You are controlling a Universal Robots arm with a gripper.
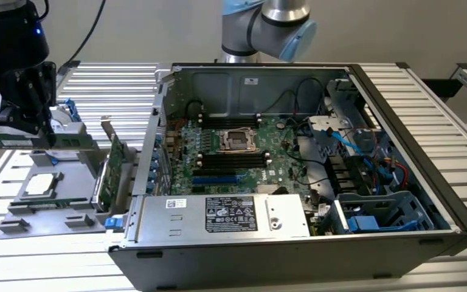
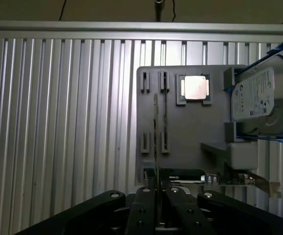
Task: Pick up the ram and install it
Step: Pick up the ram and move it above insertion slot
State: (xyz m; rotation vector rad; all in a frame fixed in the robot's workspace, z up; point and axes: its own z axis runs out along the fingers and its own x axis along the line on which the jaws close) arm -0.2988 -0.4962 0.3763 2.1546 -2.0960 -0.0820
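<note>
Power supply label [image 1: 229,214], hard drive label [image 2: 256,95]: print too small to read

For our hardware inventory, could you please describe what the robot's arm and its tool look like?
The arm is a silver-grey tube with rounded joints capped in light blue. The tool is black: angular linkage bars with silver pins. Its black housing shows a small blue light, and black cables run off above it.
</note>
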